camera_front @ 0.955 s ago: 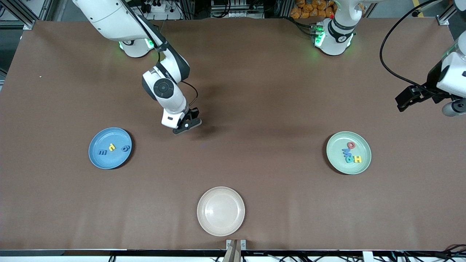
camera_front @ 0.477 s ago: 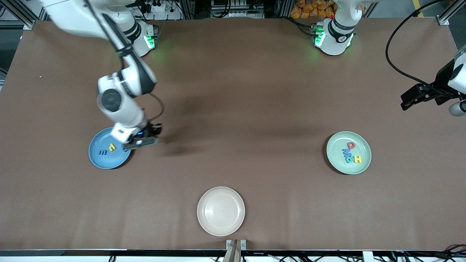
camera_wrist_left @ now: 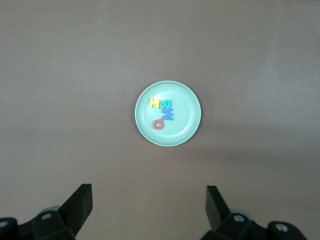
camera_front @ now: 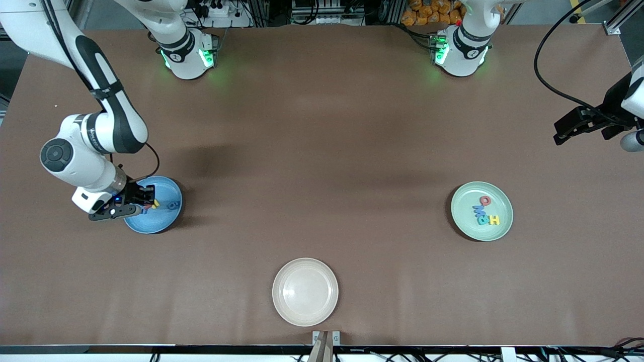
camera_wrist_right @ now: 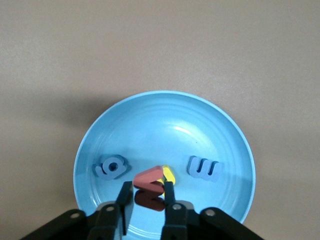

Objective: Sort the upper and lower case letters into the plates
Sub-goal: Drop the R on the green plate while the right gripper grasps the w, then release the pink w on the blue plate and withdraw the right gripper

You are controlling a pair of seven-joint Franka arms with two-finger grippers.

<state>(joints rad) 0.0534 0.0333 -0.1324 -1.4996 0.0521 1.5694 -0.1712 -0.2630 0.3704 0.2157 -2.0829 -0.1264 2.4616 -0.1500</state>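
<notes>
1. The right tool hung low over the blue plate, at the right arm's end of the bench.
2. Its fingers flanked a red letter between them; I cannot tell whether they gripped it or had let go.
3. A yellow letter lay in the plate just beside the red one, with two blue letters to either side of the pair.
4. The left tool waited high over the left arm's end of the bench, its fingers spread wide and empty.
5. The mint green plate held four letters clustered together.
6. A cream plate sat nearest the front camera.
</notes>
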